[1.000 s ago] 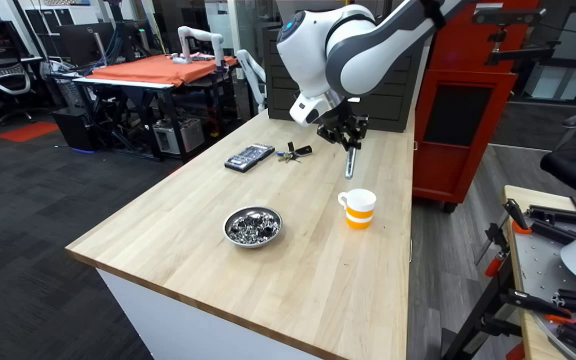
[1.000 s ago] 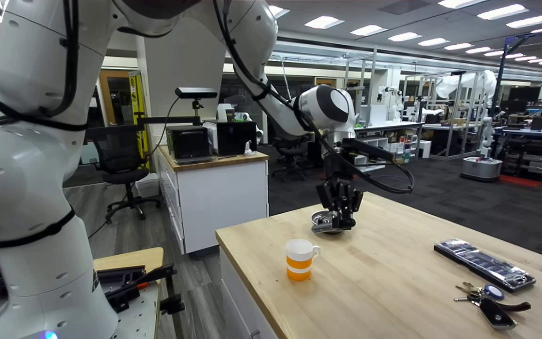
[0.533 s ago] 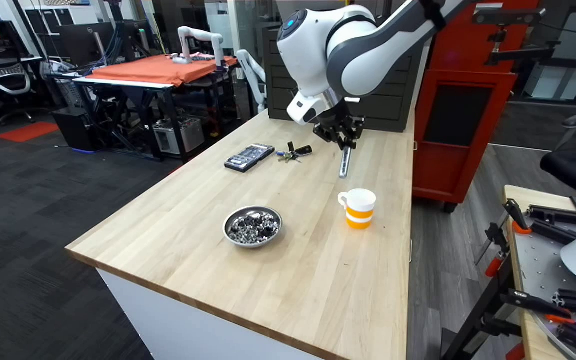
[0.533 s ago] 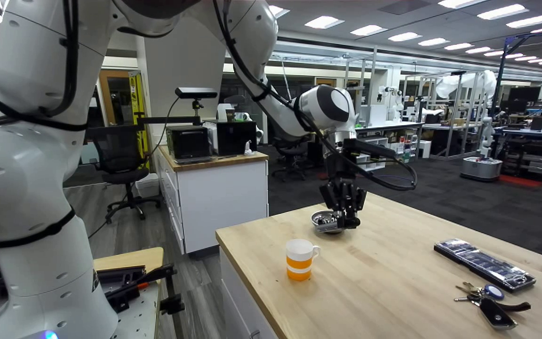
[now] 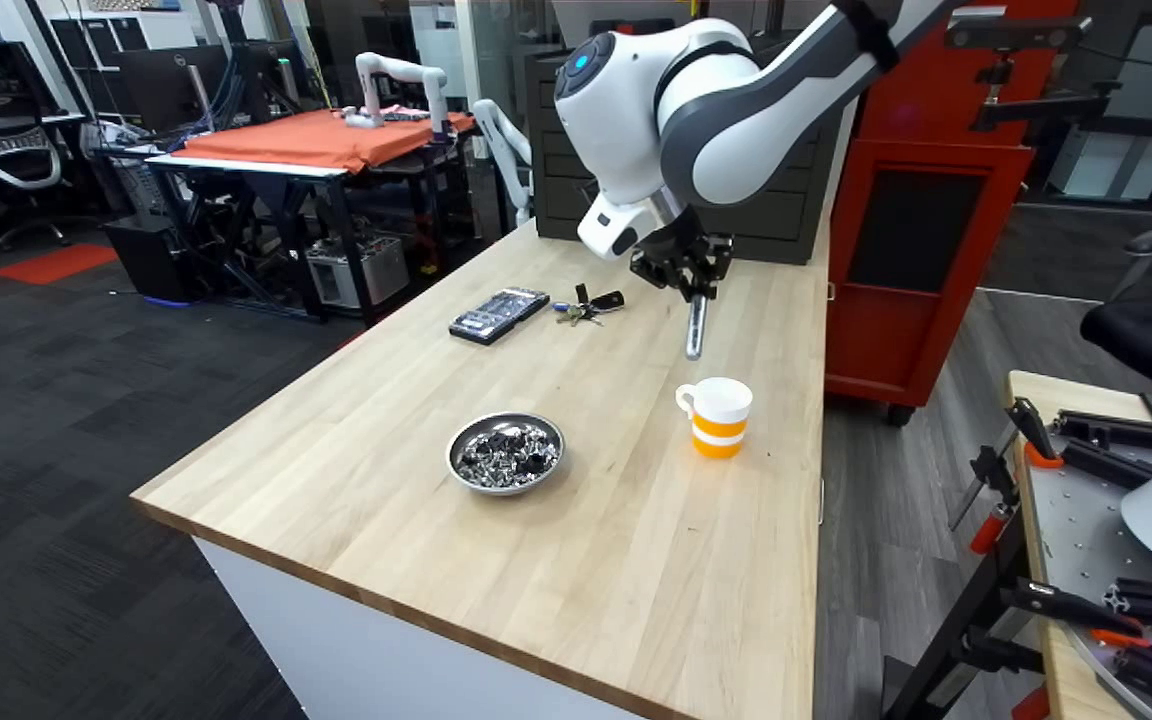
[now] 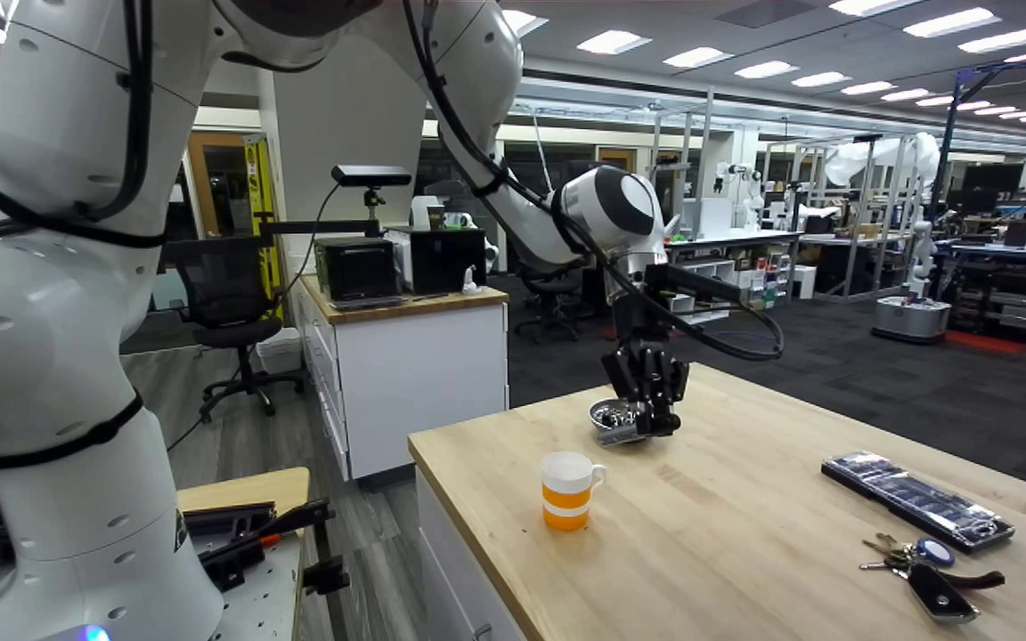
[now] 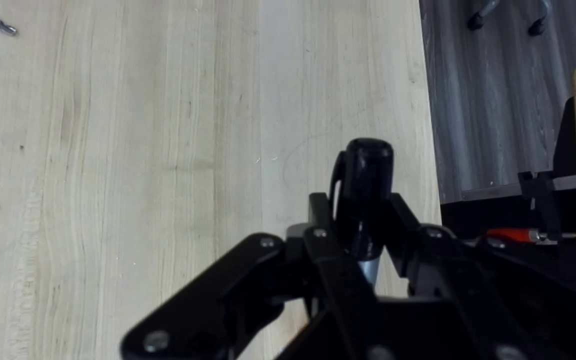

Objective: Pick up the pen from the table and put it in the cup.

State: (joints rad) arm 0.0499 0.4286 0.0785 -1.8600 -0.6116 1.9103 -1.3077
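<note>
My gripper (image 5: 702, 284) is shut on the pen (image 5: 696, 330), high above the table (image 5: 616, 570). The gripper (image 6: 658, 418) also shows in an exterior view, where the tilted pen (image 6: 620, 434) sticks out toward the cup side. In the wrist view the pen's black end (image 7: 368, 167) stands between the fingertips, and a grey part shows below; the fingers hide the rest. The cup (image 5: 721, 418), white with orange bands, stands upright on the table, apart from the pen and gripper. It also shows in an exterior view (image 6: 566, 491), handle toward the gripper side.
A metal bowl (image 5: 506, 455) of small metal parts stands on the table. A flat black case (image 5: 499, 316) and keys (image 5: 588, 306) lie farther back. A dark drawer cabinet (image 5: 766, 215) stands at the far end. The table's edge runs close beside the cup.
The gripper with the pen has shifted slightly to one side and partly back. The pen's tilt has changed a little, its free end slightly lower. The cup has not moved.
</note>
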